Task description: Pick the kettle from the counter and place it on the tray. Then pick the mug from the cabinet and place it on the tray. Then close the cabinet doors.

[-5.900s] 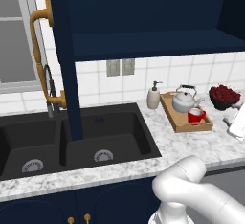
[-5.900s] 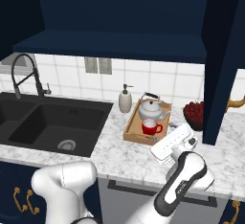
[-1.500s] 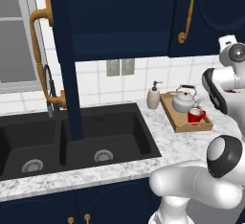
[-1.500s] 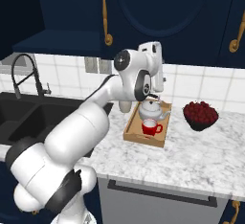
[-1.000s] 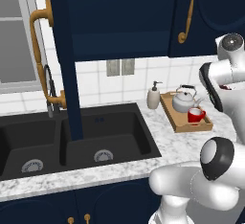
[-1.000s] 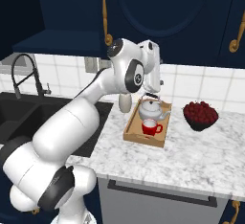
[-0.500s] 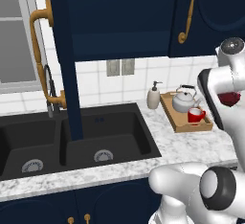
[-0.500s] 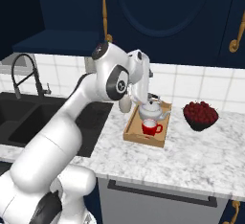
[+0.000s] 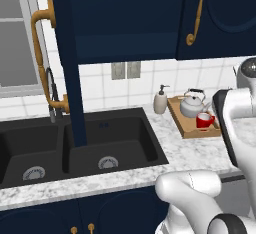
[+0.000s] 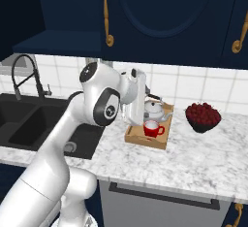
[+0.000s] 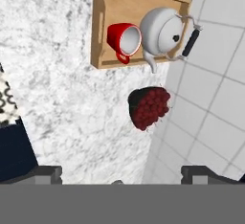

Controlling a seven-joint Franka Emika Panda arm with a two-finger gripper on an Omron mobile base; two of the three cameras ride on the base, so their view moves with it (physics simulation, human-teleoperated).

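Hand view: rounded metal kettle [image 11: 164, 29] and cylindrical mug [image 11: 125, 39] on wooden tray [image 11: 114, 0].

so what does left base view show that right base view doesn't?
Left base view alone: most of the window, the near cabinet door standing open edge-on, and the white soap pump bottle.

Right base view alone: the bowl of red fruit on the counter beside the tray.

Both: the sink, the faucet, and the tray holding the kettle and the red mug.
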